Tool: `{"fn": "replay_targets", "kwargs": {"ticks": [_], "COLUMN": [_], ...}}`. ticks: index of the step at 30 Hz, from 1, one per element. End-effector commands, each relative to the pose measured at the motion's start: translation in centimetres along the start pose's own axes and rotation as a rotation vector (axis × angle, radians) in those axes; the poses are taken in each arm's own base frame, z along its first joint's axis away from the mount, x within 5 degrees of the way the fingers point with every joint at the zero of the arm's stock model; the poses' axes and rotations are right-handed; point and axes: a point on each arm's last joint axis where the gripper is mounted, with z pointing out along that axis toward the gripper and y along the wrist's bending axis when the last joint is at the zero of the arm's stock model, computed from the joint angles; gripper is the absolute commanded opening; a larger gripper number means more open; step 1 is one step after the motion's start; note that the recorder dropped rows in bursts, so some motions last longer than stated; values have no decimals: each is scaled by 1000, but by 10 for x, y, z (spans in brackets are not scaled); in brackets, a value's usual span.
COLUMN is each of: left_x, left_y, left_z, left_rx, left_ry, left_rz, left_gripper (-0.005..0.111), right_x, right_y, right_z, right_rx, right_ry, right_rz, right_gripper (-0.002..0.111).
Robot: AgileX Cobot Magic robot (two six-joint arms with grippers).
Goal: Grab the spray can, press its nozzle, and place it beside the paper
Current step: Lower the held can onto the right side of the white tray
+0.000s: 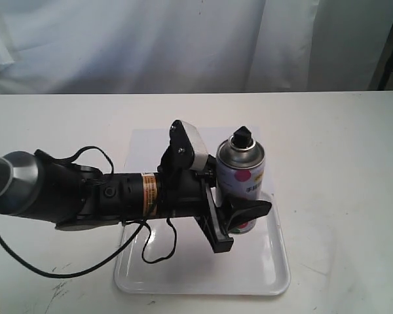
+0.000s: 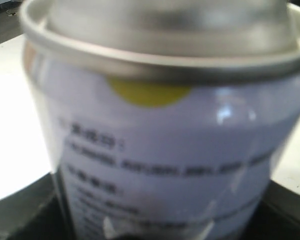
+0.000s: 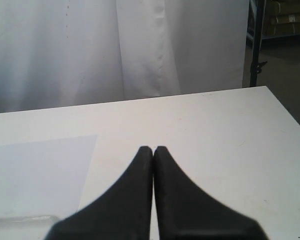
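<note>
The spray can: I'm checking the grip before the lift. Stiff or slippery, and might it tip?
The spray can looks like rigid metal, so it probably won't dent under the left tool. Its glossy round wall may slip or twist. The tool sits low on it, so the top could lean when lifted.

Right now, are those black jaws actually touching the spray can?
Touching. In the left wrist view the left gripper has its jaws tight against both sides of the spray can; the exterior view shows one jaw across its front.
</note>
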Motion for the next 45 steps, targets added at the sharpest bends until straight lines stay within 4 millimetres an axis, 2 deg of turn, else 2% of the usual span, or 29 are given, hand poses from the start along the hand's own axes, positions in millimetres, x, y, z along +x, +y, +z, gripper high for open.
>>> {"fn": "replay_targets", "kwargs": {"ticks": [1,16,26,32,36,38,45], "left_x": [-4,17,39,39,44,44,45], "left_y": [6,25,35,34,37,37,35], "left_z": [10,37,45,45,45,45,45], "left_rx": [18,18,-38,-35,-60,-63,-41], "left_ry": [-54,-40,-24,-29,22,27,38], "left_rz": [28,14,-40,-17,-25,-27,-12], "left_gripper": [0,0,0,0,10,22,23], "right_x": [1,1,1,1,1,1,1], "right_y": [0,0,0,0,0,0,-1], "right_z": [0,0,0,0,0,0,0], "right_rx": [3,3,3,3,3,3,6], "right_ry": [0,0,0,0,0,0,-2], "right_rz": [12,12,12,12,12,12,12], "right_gripper": [0,0,0,0,0,0,0]}}
